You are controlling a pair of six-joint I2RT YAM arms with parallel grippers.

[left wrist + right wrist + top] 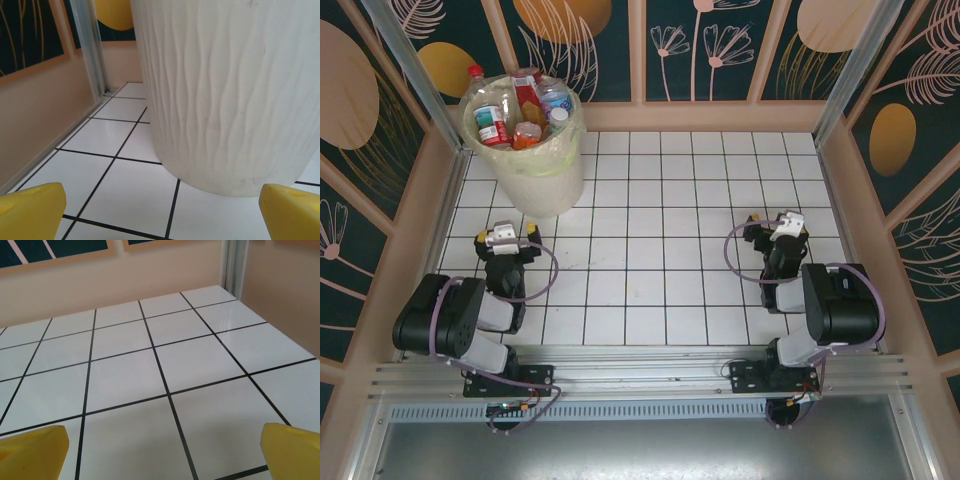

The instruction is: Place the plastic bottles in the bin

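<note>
The white bin (552, 170) with its pale yellow liner stands at the back left of the tiled table. Several plastic bottles (520, 118) with red, blue and white labels stick out of its top. My left gripper (507, 236) is in the air just in front of the bin, open and holding nothing. In the left wrist view the bin's ribbed white wall (225, 95) looms close, between the yellow fingertips (30, 212). On the right side of the table my right gripper (781, 225) is open, with bare tiles between its yellow fingertips (292, 452).
Peach walls with metal corner posts (415, 75) close in the white tiled table (660, 250) on three sides. Both arm bases sit on the rail (640, 375) at the near edge. The corner post (90, 50) stands left of the bin.
</note>
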